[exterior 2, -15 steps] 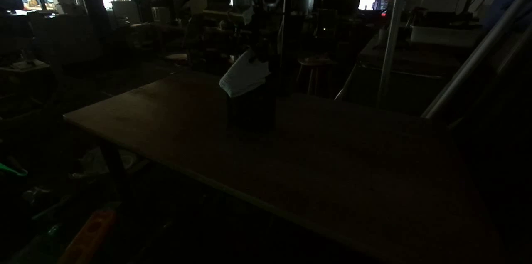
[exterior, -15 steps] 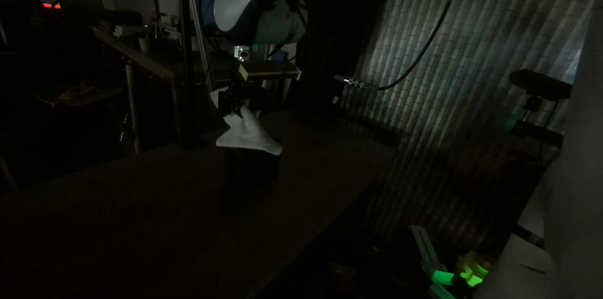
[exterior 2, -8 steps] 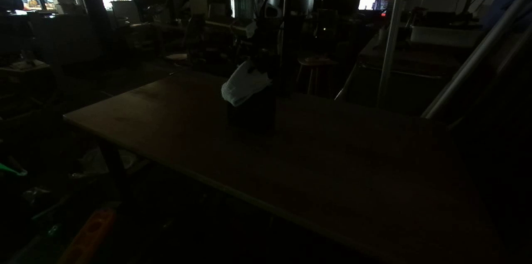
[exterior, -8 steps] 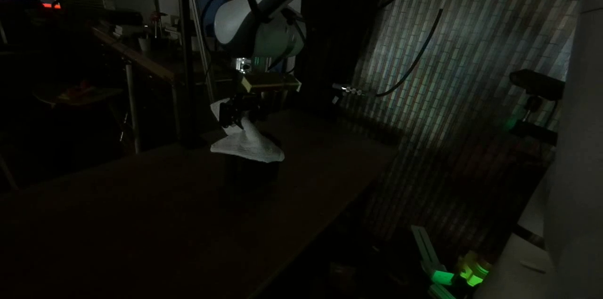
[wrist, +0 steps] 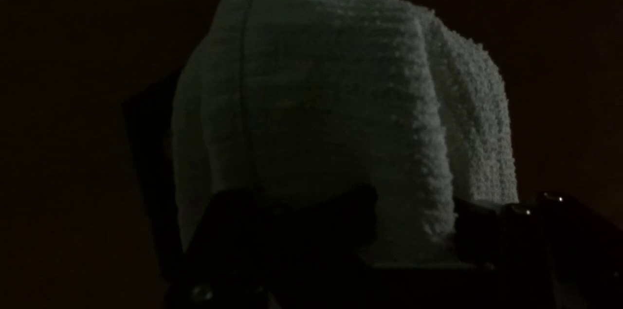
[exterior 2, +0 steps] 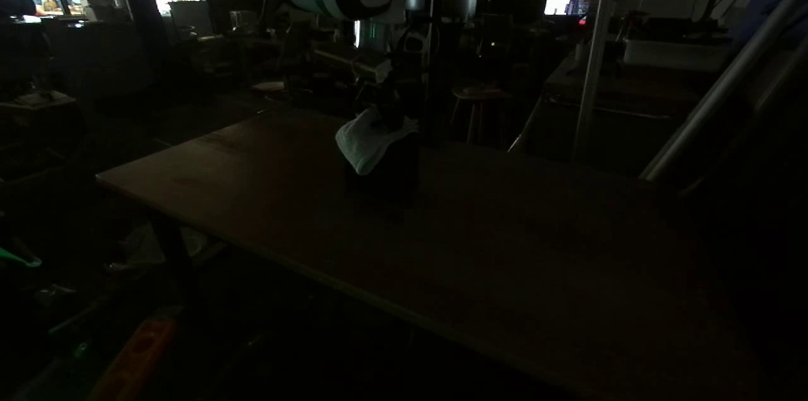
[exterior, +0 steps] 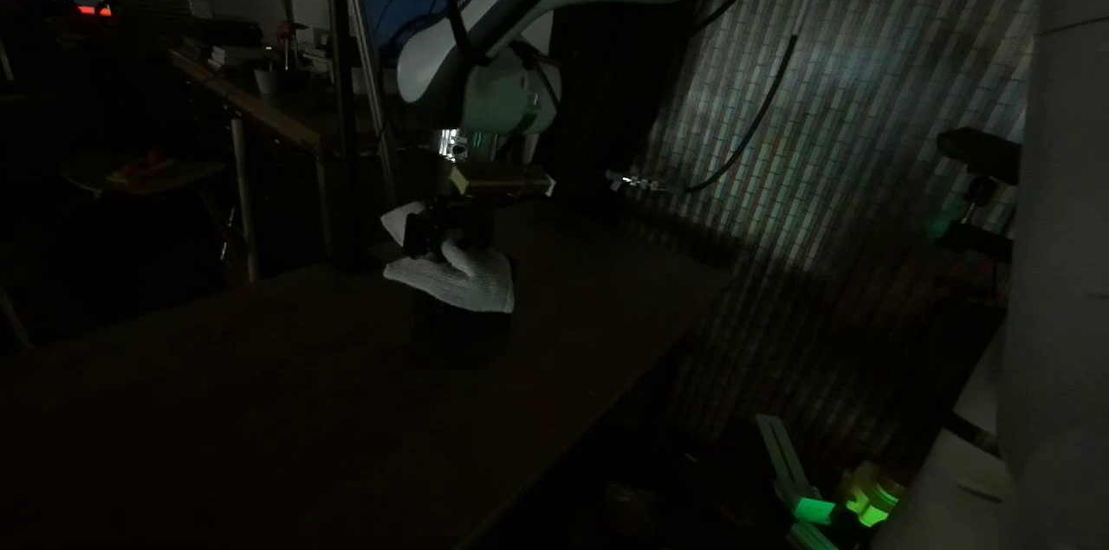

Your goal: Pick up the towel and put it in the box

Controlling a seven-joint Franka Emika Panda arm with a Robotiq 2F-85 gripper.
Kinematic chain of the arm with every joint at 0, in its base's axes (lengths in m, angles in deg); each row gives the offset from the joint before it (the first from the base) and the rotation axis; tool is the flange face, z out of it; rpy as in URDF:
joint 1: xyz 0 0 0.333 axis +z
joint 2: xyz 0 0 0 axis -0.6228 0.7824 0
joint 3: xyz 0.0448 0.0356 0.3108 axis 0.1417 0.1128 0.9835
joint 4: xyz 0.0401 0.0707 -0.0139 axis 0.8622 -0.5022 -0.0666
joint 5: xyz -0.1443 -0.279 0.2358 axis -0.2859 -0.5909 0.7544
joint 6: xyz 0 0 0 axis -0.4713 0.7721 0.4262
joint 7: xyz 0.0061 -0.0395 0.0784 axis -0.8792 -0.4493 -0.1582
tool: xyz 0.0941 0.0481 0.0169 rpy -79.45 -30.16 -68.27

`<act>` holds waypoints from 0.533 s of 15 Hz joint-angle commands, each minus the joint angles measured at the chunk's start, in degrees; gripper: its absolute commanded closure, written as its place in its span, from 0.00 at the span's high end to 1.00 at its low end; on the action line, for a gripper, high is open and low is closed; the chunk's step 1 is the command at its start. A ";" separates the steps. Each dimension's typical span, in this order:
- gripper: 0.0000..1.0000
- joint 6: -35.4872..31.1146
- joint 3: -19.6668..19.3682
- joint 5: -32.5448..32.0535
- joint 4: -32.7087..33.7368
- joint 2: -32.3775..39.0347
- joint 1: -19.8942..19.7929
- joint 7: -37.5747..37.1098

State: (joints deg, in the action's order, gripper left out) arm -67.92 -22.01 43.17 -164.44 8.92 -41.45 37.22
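Gripping a fold of the white towel between its fingers, my claw points down above the dark box, which stands on the desk. In both exterior views, I observe the towel spread below and around the claw, hiding part of the box's upper edge. In an exterior view, a towel corner projects to the side of the claw. I cannot tell whether any cloth lies inside the box. The arm extends overhead.
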 commanded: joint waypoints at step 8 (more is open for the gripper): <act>0.10 -1.36 3.00 8.42 -0.34 2.39 -2.74 8.39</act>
State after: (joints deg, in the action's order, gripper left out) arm -67.92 -20.47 48.98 -164.48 10.21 -42.99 42.58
